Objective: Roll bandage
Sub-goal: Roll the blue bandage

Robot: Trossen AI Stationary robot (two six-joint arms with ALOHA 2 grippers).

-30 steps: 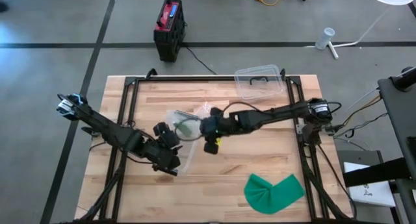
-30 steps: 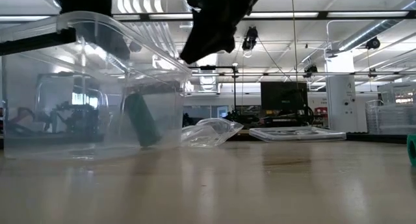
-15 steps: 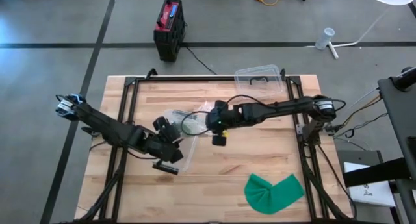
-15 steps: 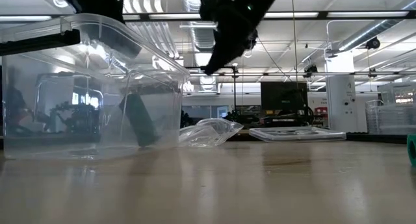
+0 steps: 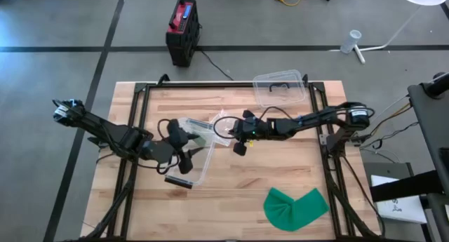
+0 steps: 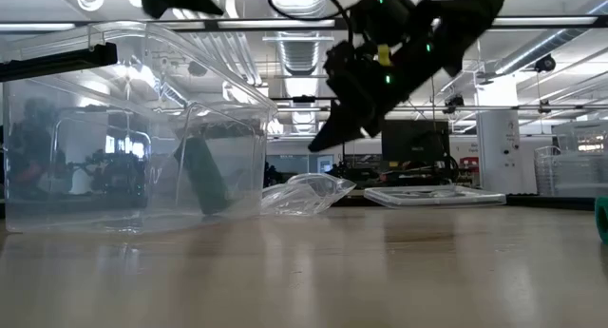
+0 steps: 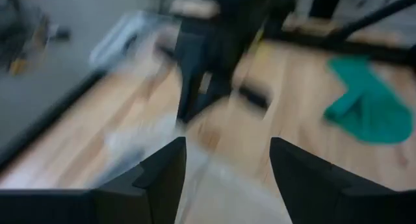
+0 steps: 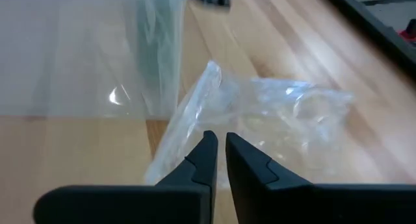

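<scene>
A clear plastic container stands on the wooden table, with a dark green rolled bandage leaning inside it. A crumpled clear plastic bag lies on the table right beside the container. My left gripper is open and hangs above the container, clear of it. My right gripper is shut and empty. It hovers above the table near the bag, to the right of the container. A loose green bandage cloth lies flat at the near right.
The container's clear lid lies at the table's far edge. A black metal frame runs along the table's sides. Bare wood lies between the container and the green cloth.
My right gripper has drawn back toward the table's right edge, away from the container, and now slants lower. My left gripper has risen higher above the container.
</scene>
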